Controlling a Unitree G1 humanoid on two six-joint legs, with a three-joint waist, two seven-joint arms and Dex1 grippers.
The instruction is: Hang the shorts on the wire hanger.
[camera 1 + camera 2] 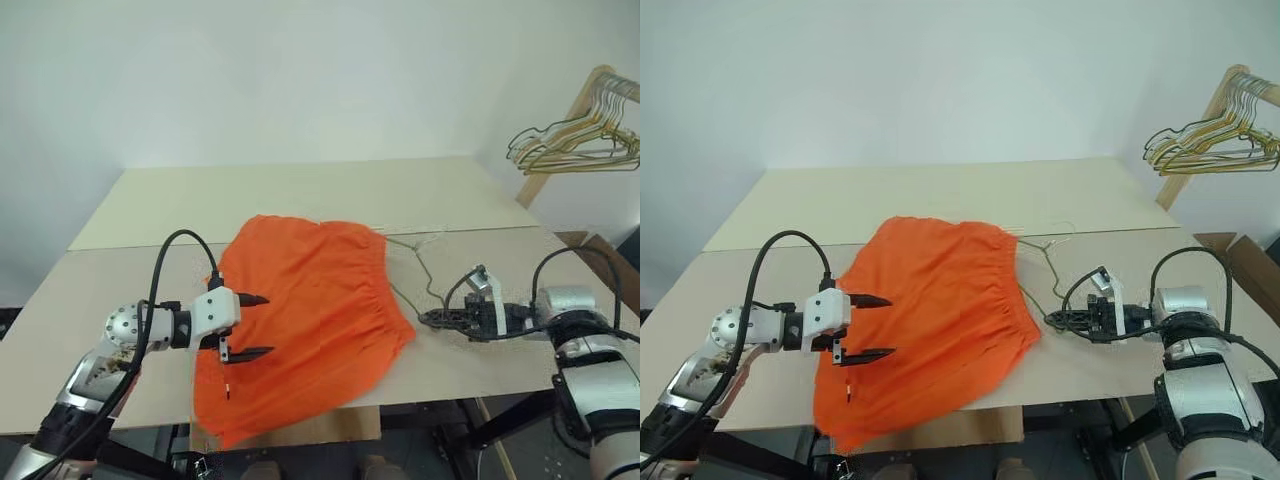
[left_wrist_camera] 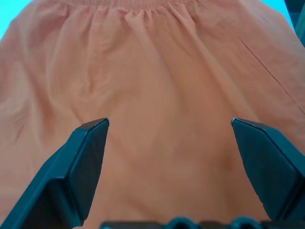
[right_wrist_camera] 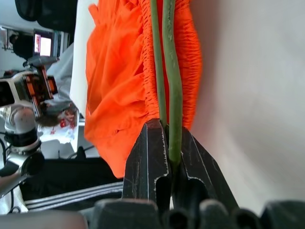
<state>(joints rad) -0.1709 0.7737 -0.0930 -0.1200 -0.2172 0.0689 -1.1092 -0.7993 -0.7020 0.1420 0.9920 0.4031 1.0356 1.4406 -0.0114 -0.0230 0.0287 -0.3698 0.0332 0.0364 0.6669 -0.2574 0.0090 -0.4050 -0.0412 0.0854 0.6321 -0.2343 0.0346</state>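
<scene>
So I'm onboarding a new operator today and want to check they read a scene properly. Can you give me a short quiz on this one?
1. True or false: the right gripper is shut on the wire hanger.
2. What lies under the open left gripper?
3. The bunch of gold hangers is: A) on the table, B) hung on a wooden rack, C) in the left gripper.

Key: 1 true. 2 the shorts. 3 B.

Silver-white arms, black cables, black pincer (image 1: 256, 326) fingers
</scene>
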